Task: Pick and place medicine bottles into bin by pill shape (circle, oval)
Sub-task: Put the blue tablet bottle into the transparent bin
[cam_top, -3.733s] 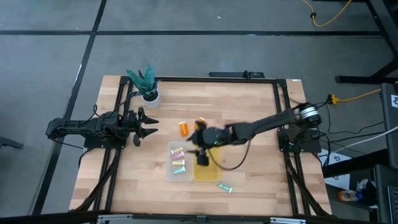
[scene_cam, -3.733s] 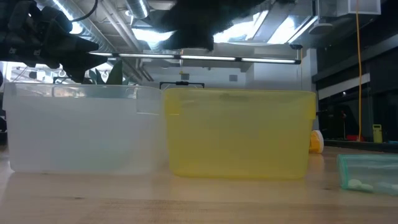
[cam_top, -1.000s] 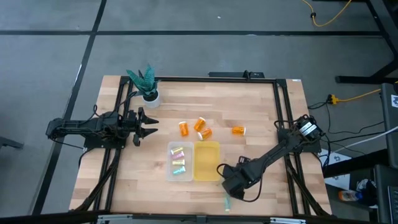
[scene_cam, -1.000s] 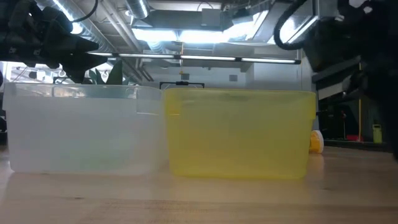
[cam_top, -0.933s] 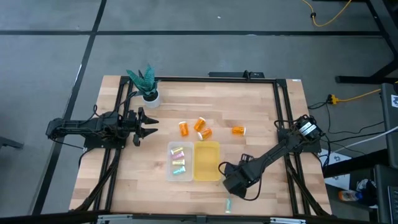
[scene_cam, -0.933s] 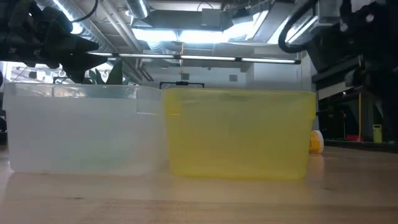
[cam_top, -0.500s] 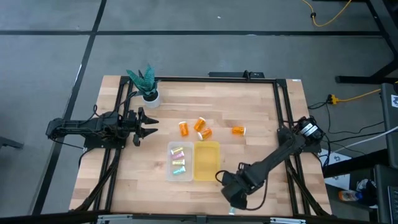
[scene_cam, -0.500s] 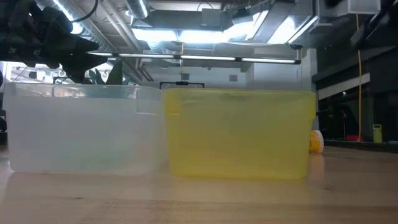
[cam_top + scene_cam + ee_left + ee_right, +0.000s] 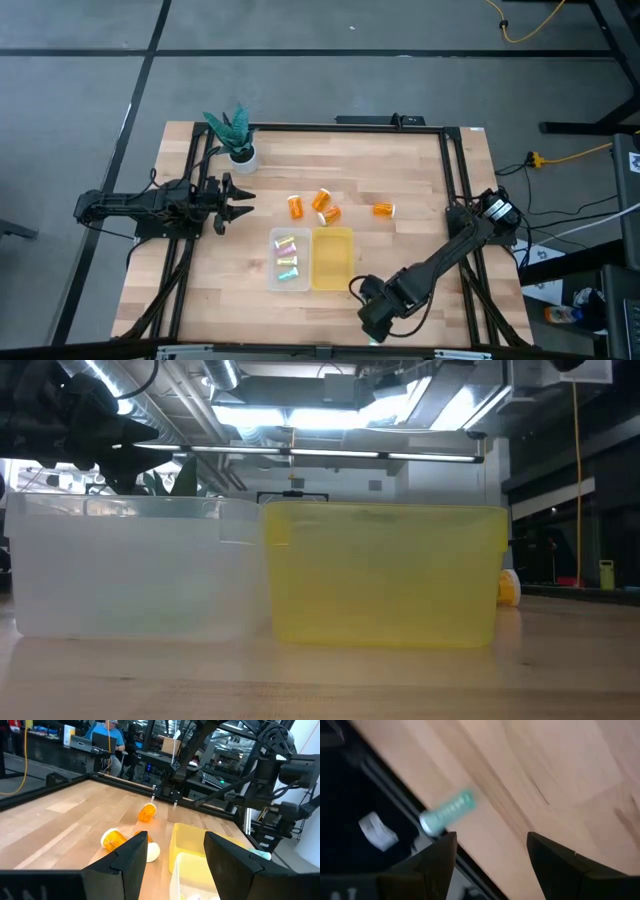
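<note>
Two arms: right works, left waits.
Right gripper (image 9: 490, 865): fingers apart, teal vial (image 9: 446, 811) just ahead at table (image 9: 560, 765) edge, apparently lining up a grasp.
Left gripper (image 9: 172, 865): apart, idle.

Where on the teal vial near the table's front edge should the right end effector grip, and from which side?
Probably across the middle of the teal vial, from above. It lies on its side by the table edge, so fingers should straddle its round body, not its ends.

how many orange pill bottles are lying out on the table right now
4: a cluster of three orange bottles behind the bins, one farther right. None visible elsewhere.
</note>
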Controlling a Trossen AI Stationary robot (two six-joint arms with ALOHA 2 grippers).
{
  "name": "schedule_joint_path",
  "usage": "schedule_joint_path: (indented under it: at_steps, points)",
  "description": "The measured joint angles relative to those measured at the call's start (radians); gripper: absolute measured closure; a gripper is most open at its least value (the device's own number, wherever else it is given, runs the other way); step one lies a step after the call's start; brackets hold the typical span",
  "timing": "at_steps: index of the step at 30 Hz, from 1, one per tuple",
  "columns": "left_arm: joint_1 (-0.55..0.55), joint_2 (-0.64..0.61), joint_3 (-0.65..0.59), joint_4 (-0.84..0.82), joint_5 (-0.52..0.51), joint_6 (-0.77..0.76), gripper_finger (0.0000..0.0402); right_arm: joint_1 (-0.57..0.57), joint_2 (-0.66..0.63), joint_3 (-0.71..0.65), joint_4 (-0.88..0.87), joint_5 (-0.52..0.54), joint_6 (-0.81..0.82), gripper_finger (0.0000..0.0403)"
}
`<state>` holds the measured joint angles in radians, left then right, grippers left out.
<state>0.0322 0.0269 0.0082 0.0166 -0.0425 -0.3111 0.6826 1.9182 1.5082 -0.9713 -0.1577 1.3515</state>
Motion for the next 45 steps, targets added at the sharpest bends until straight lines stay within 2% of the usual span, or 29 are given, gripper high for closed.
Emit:
schedule_joint_path:
  at_steps: [4,15,21,32,37,40,45]
  points:
    - [0.0,0.0,0.0,0.0,0.001,0.004,0.0211,0.018,0.0,0.0,0.046,0.065,0.168,0.016]
    - [0.0,0.0,0.0,-0.002,0.003,0.005,0.0211,0.095,0.047,0.0,0.093,0.122,0.477,0.016]
    - [0.0,0.0,0.0,-0.002,0.003,0.006,0.0211,0.094,0.101,0.0,0.131,0.122,0.53,0.016]
    - [0.0,0.0,0.0,-0.002,0.003,0.006,0.0211,0.094,0.193,0.0,0.241,0.13,0.529,0.016]
    - [0.0,0.0,0.0,-0.002,0.007,0.006,0.0211,0.094,0.217,0.005,0.238,0.127,0.529,0.0162]
    - [0.0,0.0,0.0,-0.002,0.007,0.005,0.0211,0.094,0.22,0.005,0.228,0.127,0.529,0.0184]
    - [0.0,0.0,0.0,-0.002,0.007,0.0,0.0211,0.094,0.221,0.004,0.205,0.126,0.526,0.025]
